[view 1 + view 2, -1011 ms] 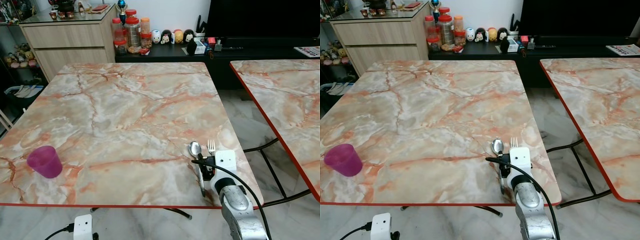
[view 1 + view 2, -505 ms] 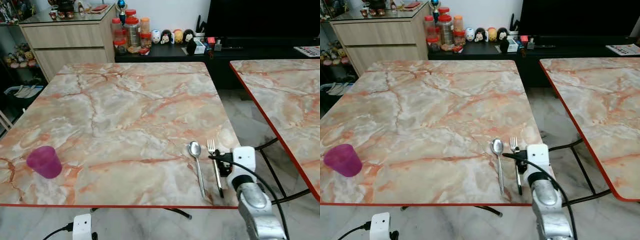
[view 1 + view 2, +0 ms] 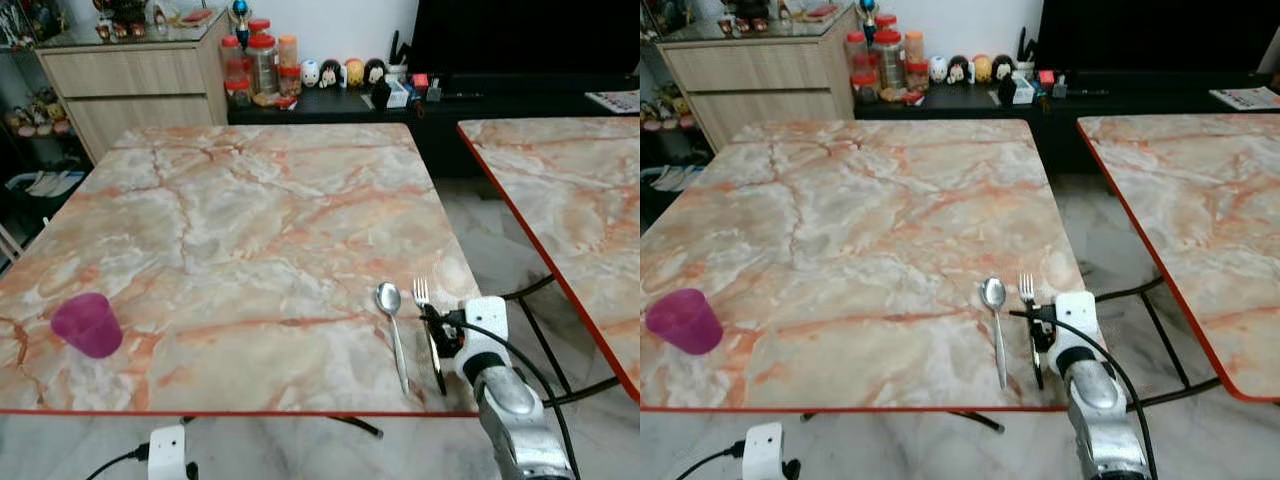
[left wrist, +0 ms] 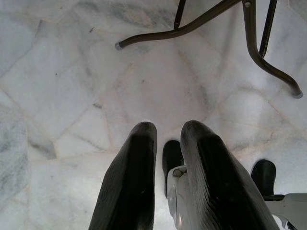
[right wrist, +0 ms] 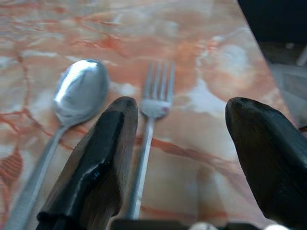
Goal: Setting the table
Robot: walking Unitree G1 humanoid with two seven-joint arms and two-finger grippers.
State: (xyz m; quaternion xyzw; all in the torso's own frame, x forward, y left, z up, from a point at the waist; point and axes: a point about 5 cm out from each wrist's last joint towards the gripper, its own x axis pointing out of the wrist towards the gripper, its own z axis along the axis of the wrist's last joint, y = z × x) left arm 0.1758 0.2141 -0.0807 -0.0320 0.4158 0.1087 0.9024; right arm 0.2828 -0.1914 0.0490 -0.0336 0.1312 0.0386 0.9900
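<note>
Purple cup sits upright near the left front corner of the marble table, well apart from the cutlery. Left gripper hangs idle below table level over the pale floor tiles, fingers nearly together with a narrow gap, nothing between them. Near the right front corner, spoon and fork lie flat side by side, heads pointing away from the robot, close but not touching. Right gripper is at the table's front right edge, fingers spread wide and empty, one finger between the spoon and fork handles. A second marble table stands further right.
</note>
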